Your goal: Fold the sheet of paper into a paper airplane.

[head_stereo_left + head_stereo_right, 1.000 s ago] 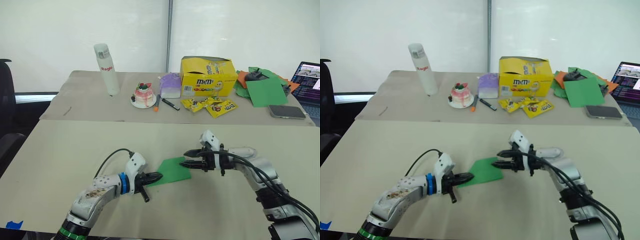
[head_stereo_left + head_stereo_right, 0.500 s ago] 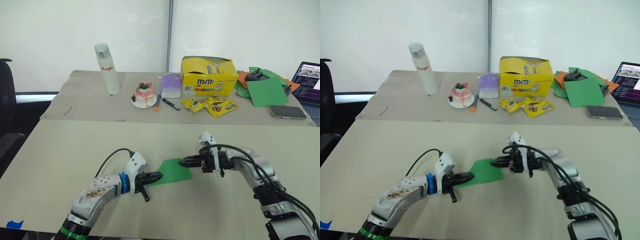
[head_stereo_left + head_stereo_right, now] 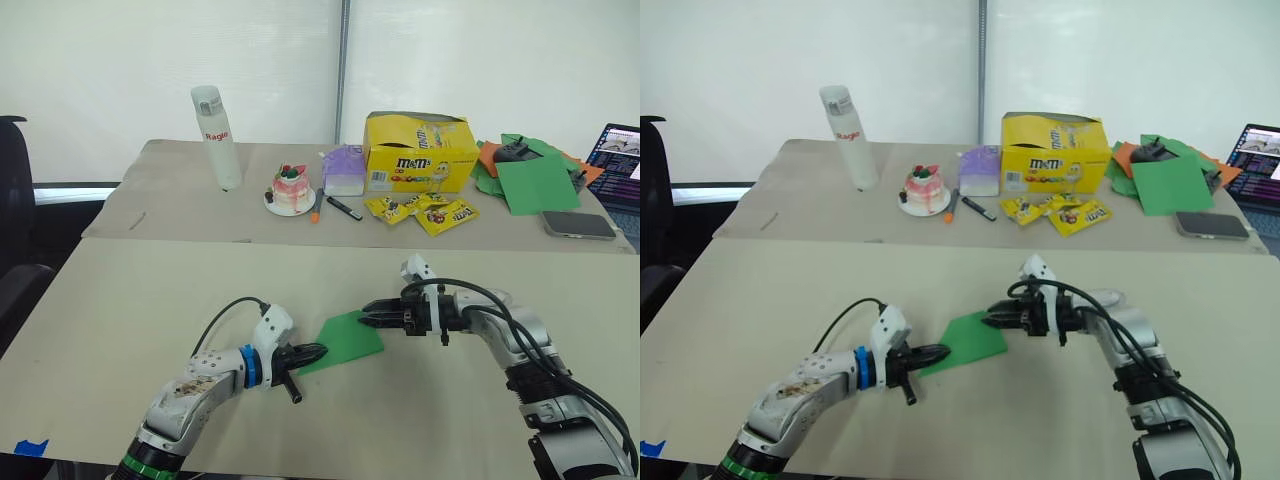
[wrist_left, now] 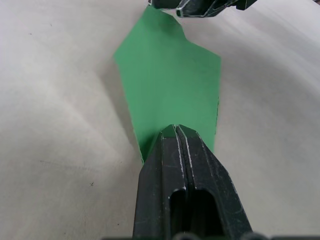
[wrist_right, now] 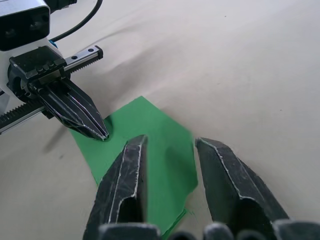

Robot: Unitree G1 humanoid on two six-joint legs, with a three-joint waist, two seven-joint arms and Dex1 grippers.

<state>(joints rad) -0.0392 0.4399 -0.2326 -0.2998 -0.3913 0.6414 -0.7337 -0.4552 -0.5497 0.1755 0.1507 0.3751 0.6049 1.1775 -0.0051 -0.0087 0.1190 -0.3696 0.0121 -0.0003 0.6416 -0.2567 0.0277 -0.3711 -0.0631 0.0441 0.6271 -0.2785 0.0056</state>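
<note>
Pinning the near corner, the left gripper [image 3: 308, 353] has its two fingers pressed together on the edge of the sheet of paper [image 3: 345, 338] — a clean clamp, seen plainly in the left wrist view. The sheet lies flat on the front worktop [image 3: 150, 300], between the two arms, already showing a folded, angular outline with a pointed end toward the right arm. The right gripper [image 3: 372, 316] hangs over that far corner with its fingers apart, one on each side of the paper's edge in its own wrist view, holding nothing.

My read: the step in hand is taking that far corner for the next fold. To do it well, the right gripper should come down low and close only on the top layer, near the tip, while the left keeps its pinch so the sheet cannot slide. Lifting gently matters — thin paper buckles if pulled against a clamp.

The count: one green sheet in play, two grippers. On the back worktop stand one white bottle [image 3: 215, 137], one yellow candy box [image 3: 418, 152], a pile of green and orange sheets [image 3: 525, 172], one phone [image 3: 579, 224] and a few yellow candy packets [image 3: 420, 211].
</note>
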